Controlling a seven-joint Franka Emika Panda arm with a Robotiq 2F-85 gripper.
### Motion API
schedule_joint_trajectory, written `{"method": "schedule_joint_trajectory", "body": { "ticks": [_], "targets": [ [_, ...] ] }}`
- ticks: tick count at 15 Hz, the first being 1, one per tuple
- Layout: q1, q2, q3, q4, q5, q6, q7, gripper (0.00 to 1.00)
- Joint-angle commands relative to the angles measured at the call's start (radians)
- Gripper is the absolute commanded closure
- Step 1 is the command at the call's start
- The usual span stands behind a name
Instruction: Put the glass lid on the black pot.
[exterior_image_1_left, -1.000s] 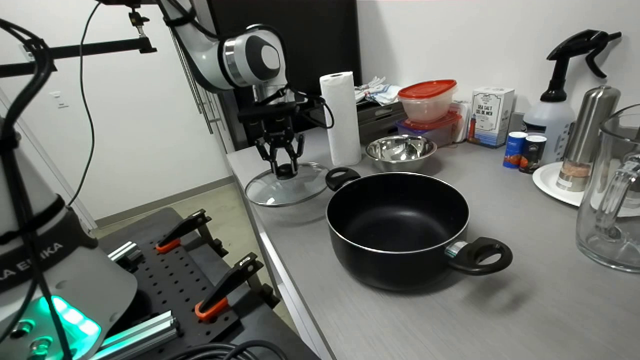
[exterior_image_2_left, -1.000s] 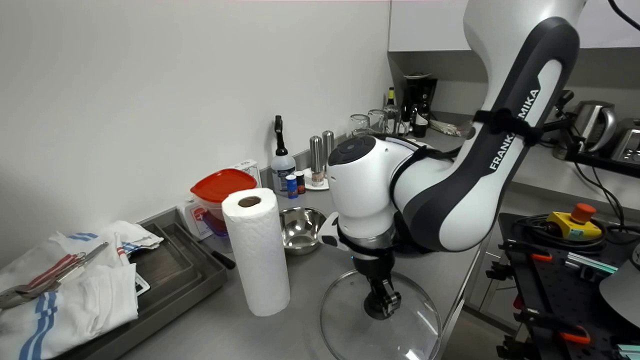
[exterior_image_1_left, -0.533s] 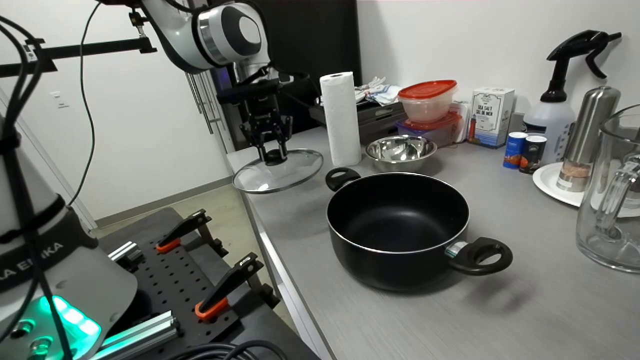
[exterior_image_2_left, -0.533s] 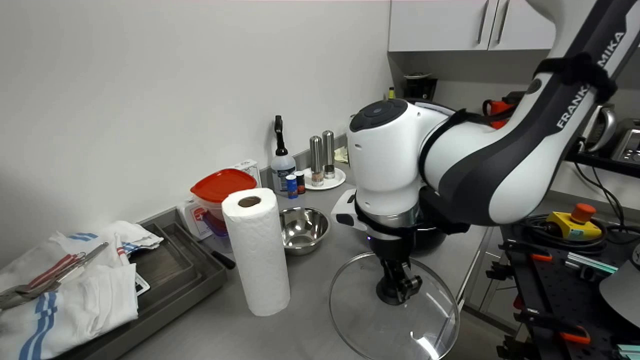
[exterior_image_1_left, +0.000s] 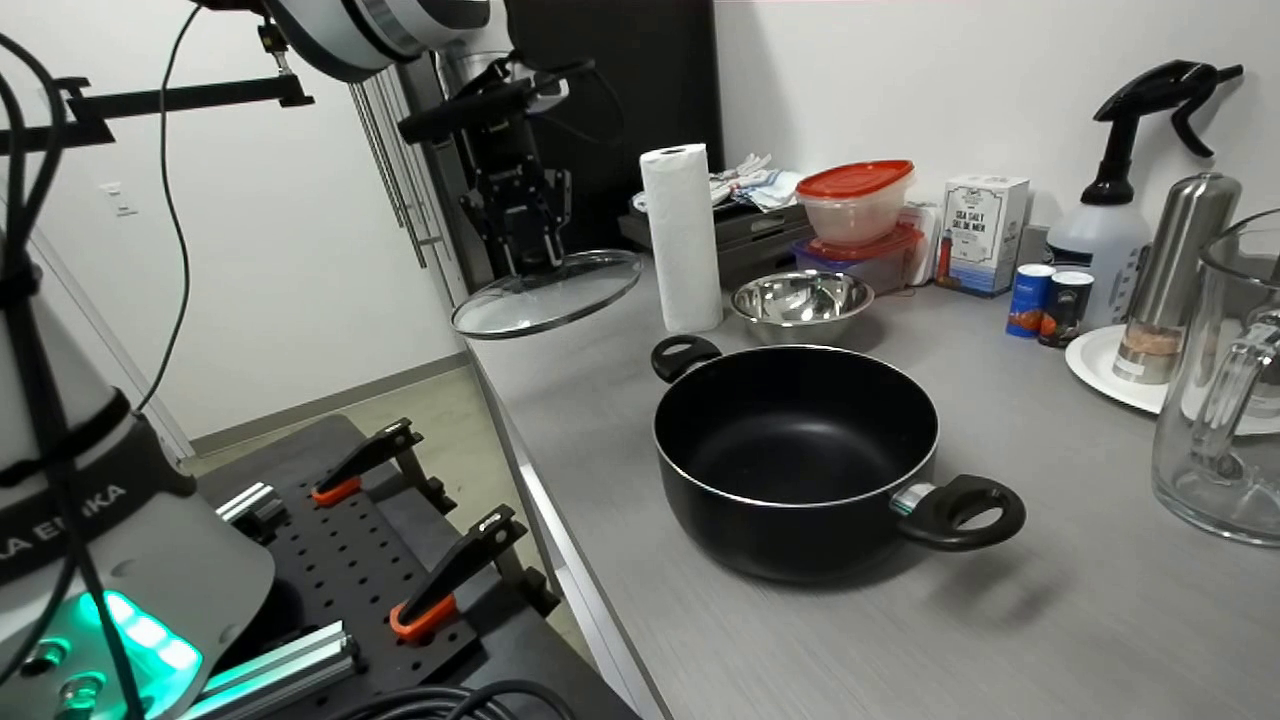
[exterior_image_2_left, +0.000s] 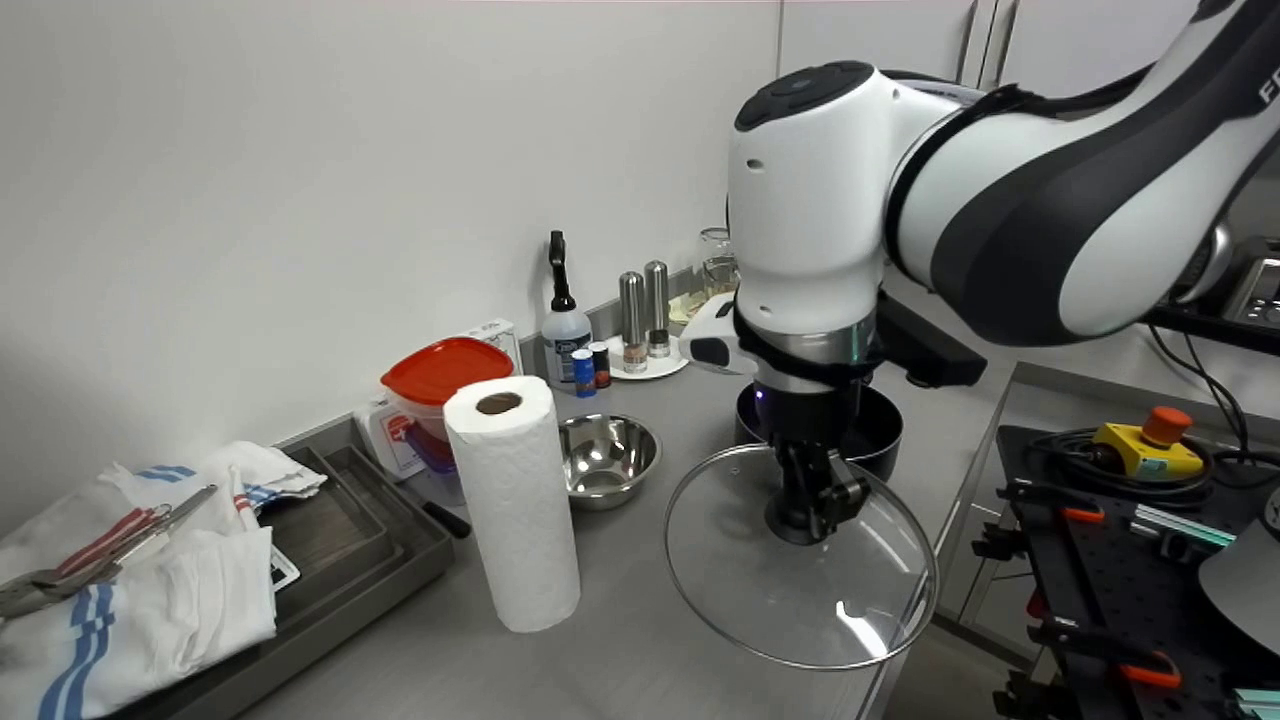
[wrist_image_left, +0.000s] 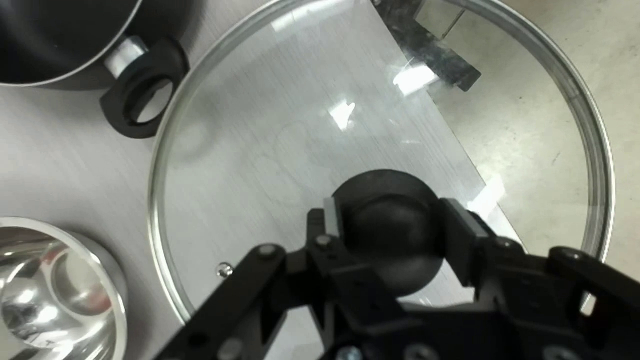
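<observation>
In an exterior view I have the round clear-glass lid airborne at left, farther than the matte-black round pot; transport step, I'd judge. Next: swing right, nearer, centre, level, lower. In an exterior view the lid hangs near, pot far. Wrist view: jaws partly closed, clamped on its black round knob.

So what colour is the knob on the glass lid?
The knob is black; the wrist view shows it best.

Glass lid (gripper and arm too) higher above the counter than before.
</observation>
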Motion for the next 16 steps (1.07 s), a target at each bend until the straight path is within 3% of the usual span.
{"method": "schedule_joint_trajectory", "body": {
  "ticks": [1,16],
  "targets": [
    [-0.042,-0.09,-0.007,-0.014,0.025,-0.051,-0.021,0.75],
    [-0.269,-0.096,-0.193,0.016,0.113,-0.058,-0.175,0.75]
  ]
}}
